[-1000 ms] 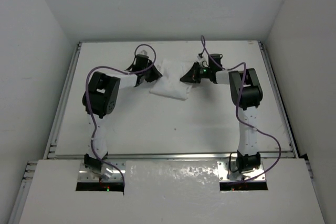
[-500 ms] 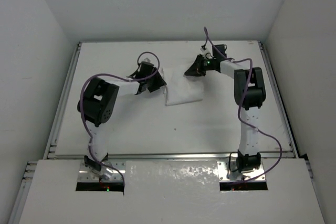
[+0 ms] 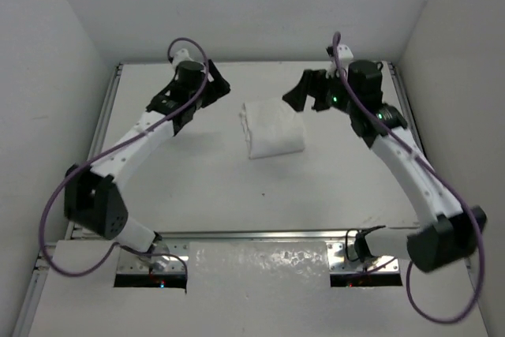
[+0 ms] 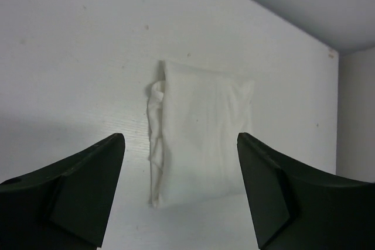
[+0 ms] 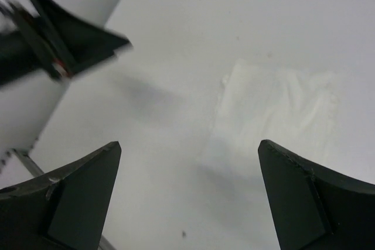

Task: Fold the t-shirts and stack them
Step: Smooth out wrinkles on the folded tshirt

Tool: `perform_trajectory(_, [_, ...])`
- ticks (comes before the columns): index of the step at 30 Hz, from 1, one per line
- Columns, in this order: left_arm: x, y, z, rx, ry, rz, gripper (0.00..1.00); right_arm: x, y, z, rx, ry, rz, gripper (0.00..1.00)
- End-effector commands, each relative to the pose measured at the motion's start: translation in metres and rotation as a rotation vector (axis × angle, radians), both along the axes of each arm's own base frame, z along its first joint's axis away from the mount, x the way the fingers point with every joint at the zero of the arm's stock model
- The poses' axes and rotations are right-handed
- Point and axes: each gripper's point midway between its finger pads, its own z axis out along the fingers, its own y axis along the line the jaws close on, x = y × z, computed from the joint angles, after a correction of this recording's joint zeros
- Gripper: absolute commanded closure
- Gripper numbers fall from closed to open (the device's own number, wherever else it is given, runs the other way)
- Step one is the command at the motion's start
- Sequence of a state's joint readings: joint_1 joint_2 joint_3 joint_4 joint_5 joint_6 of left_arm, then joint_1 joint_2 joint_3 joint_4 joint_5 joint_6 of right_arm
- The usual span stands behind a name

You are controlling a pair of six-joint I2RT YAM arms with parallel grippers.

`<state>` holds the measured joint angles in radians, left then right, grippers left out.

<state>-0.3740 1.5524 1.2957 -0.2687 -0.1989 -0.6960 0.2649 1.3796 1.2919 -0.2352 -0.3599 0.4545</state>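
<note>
You have the folded white t-shirt (image 3: 272, 128) lying flat on the bench (image 3: 237, 187), toward the far middle, between your two end effectors and touched by neither. Your left end effector (image 3: 219, 87) hangs just left of it, fingers (image 4: 76, 194) spread wide and empty; its wrist view shows the shirt in the gap between them. Your right end effector (image 3: 293, 97) hangs at the shirt's far right corner, likewise spread apart, holding nothing.

White table (image 3: 197, 187) fills centre frame, few dark specks on it. Plain white walls (image 3: 252, 5) surround it. Metal rail (image 3: 260, 234) along lower table edge, glossy white panel (image 3: 260, 274) bottom centre.
</note>
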Motion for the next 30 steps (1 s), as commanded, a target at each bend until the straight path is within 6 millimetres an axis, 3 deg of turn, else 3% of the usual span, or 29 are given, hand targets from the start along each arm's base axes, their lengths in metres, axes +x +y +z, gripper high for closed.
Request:
perform_trajectory(1, [-0.047,0.053,0.040,0.135,-0.034,0.141,0.22,-0.057,-0.062,-0.050,-0.233,0.057,-0.248,0.01])
perform_trajectory(2, [-0.068,0.074,0.053,0.167,-0.045,0.201,0.22,-0.072,-0.071,-0.051,-0.232,0.053,-0.273,0.01])
perform_trajectory(3, [-0.080,0.084,0.052,0.184,-0.038,0.231,0.20,-0.098,-0.087,-0.053,-0.244,0.043,-0.314,0.01])
perform_trajectory(4, [-0.097,0.093,0.066,0.170,-0.063,0.250,0.16,-0.111,-0.096,-0.061,-0.267,0.054,-0.333,0.01])
perform_trajectory(7, [-0.126,0.105,0.079,0.205,-0.110,0.210,0.14,-0.146,-0.126,-0.063,-0.338,0.055,-0.407,0.01])
perform_trajectory(9, [-0.144,0.120,0.075,0.249,-0.100,0.232,0.09,-0.164,-0.142,-0.068,-0.396,0.087,-0.441,0.01])
perform_trajectory(10, [-0.156,0.127,0.070,0.262,-0.119,0.234,0.07,-0.171,-0.151,-0.062,-0.391,0.054,-0.487,0.01])
perform_trajectory(12, [-0.167,0.134,0.062,0.271,-0.137,0.237,0.07,-0.178,-0.146,-0.061,-0.362,0.014,-0.459,0.01])
perform_trajectory(13, [-0.172,0.138,0.044,0.283,-0.115,0.244,0.02,-0.183,-0.148,-0.058,-0.352,-0.013,-0.455,0.01])
perform_trajectory(17, [-0.184,0.141,0.043,0.259,-0.177,0.238,0.00,-0.191,-0.155,-0.062,-0.351,-0.009,-0.493,0.01])
perform_trajectory(23, [-0.184,0.151,0.035,0.302,-0.141,0.286,0.00,-0.189,-0.148,-0.082,-0.360,0.016,-0.460,0.01])
perform_trajectory(30, [-0.179,0.150,0.033,0.327,-0.128,0.278,0.00,-0.188,-0.153,-0.088,-0.395,0.024,-0.483,0.01])
